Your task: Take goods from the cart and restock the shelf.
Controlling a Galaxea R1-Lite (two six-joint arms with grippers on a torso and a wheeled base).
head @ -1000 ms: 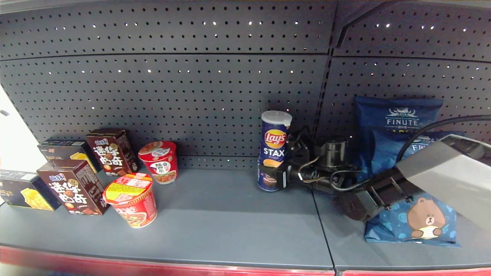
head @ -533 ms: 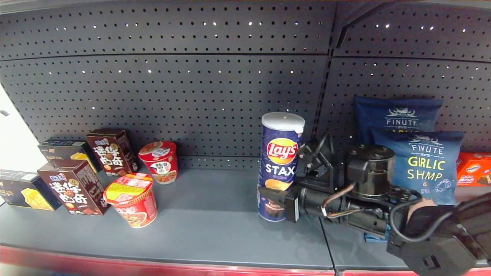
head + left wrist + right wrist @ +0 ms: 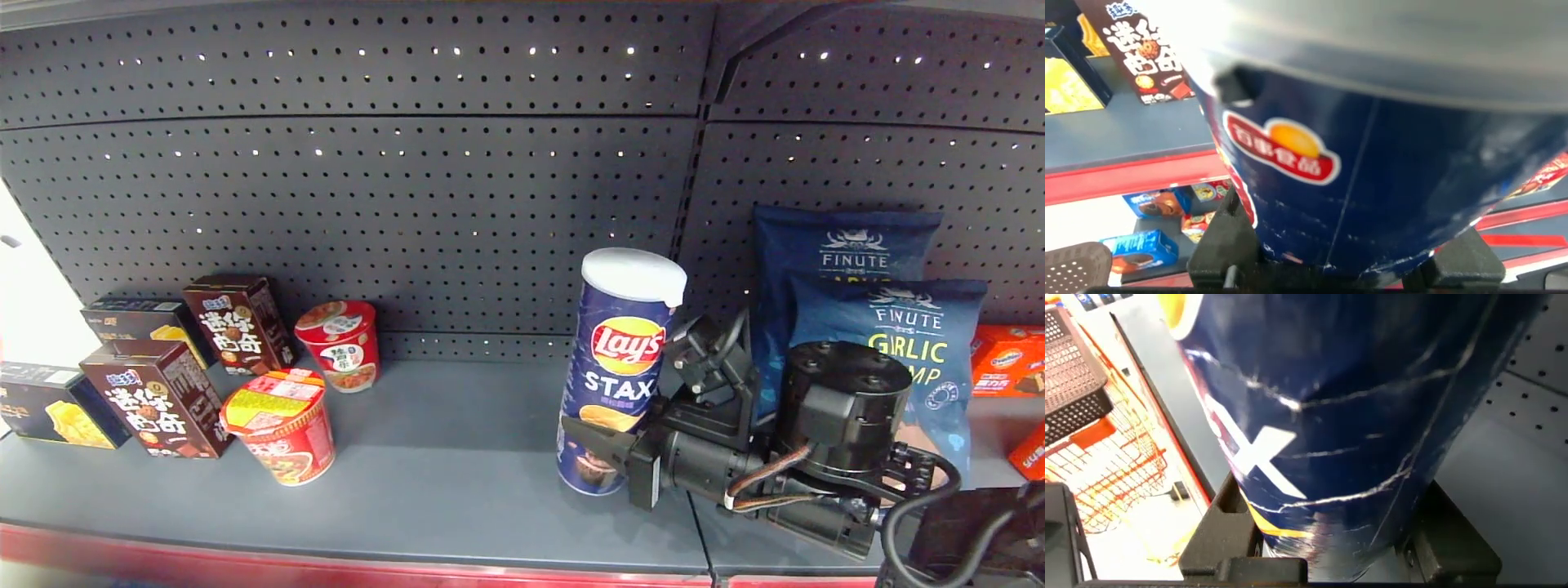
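**Near-upright chips can (image 3: pixel 624 367) gripped low**

The chips can is clenched near its base by the right claw (image 3: pixel 611 445), toward the front edge of the shelf (image 3: pixel 457 490) (top leaning slightly right); base contact cannot be told. A second can (image 3: pixel 1372 163) is grasped by the left claw (image 3: pixel 1343 261).

The right arm (image 3: pixel 710 457) is matte black toward the gripper: a squat round motor housing (image 3: pixel 845 400) with small screw holes sunk in its flat top, then a tubular wrist ending in a flat square plate (image 3: pixel 643 483). A thin bundle of orange, brown and white wires (image 3: pixel 763 474) loops along it (beside 1 thicker black cable (image 3: pixel 891 523)). Each wrist view shows 2 blocky black jaws, plain and unmarked
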